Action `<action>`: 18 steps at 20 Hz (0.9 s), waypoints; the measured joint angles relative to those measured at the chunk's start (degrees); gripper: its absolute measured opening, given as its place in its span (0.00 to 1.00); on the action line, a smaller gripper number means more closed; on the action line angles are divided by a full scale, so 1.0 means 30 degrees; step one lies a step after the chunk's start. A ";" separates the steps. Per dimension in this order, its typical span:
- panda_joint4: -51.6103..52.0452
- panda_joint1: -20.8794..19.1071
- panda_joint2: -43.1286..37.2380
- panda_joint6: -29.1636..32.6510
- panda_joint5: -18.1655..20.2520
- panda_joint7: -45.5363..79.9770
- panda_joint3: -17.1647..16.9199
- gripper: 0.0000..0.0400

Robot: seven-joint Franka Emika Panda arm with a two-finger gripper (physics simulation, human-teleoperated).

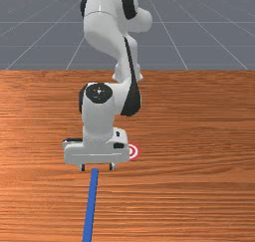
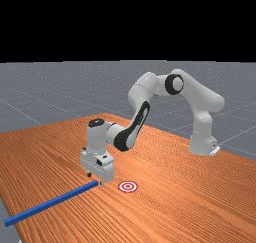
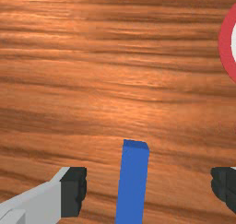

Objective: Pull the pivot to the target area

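Observation:
In the front view my gripper (image 1: pixel 96 167) is at the upper end of a long blue bar (image 1: pixel 90 206), which runs down to the picture's bottom edge. The wrist view has the gripper (image 3: pixel 149 190) open, with the blue bar (image 3: pixel 132 184) between its wide-set fingers and touching neither. A red-and-white ring target (image 1: pixel 132 152) lies flat on the table, just right of my hand in the front view and partly hidden by it. The far view has the whole target (image 2: pixel 128 186) a short way right of the bar's end. No separate pivot can be made out.
The wooden table (image 2: pixel 165 207) carries the bar and target. In the far view the bar's other end reaches the table's edge at the left. My arm (image 2: pixel 145 94) arches above the table from its base at the right.

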 joint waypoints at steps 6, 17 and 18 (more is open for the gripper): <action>1.0415 0.1451 0.5455 -0.4552 0.0531 -0.2243 0.0121 1.00; 1.4771 0.1996 0.8551 -0.5333 0.1000 -0.3182 0.0194 0.61; 1.4616 0.2121 0.8467 -0.5203 0.0715 -0.2880 -0.0096 0.37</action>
